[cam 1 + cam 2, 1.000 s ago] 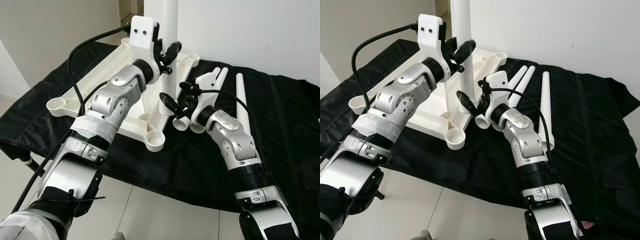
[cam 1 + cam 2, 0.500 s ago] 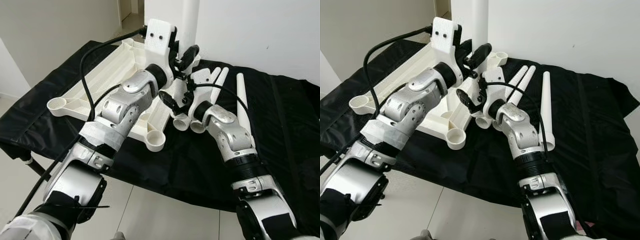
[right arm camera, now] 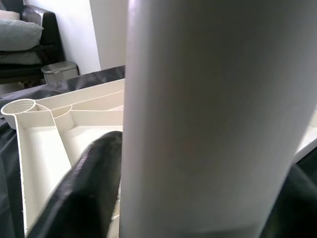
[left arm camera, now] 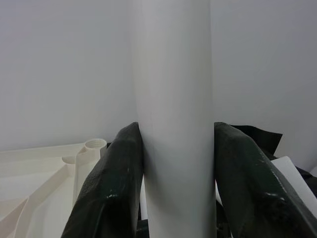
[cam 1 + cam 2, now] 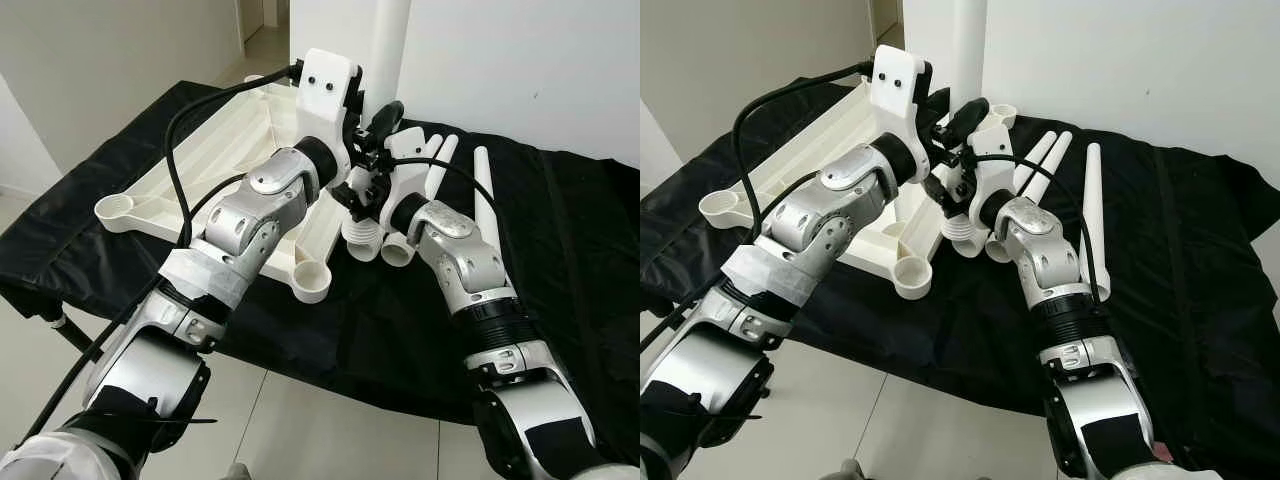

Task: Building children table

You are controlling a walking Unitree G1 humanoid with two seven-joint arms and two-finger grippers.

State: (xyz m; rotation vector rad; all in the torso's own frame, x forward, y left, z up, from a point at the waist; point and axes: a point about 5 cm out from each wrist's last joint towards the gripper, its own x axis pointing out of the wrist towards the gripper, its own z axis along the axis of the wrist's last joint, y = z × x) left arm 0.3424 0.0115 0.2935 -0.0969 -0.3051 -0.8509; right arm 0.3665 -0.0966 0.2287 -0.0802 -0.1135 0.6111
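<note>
White table leg [image 4: 173, 124] upright, left pincer [image 4: 174, 183] clamped on it, right pincer [image 3: 198, 198] open around it

One tabletop [image 5: 240, 130]; one upright leg [image 5: 390, 45]; three loose legs [image 5: 483, 195]; one black cloth [image 5: 560, 260].
</note>
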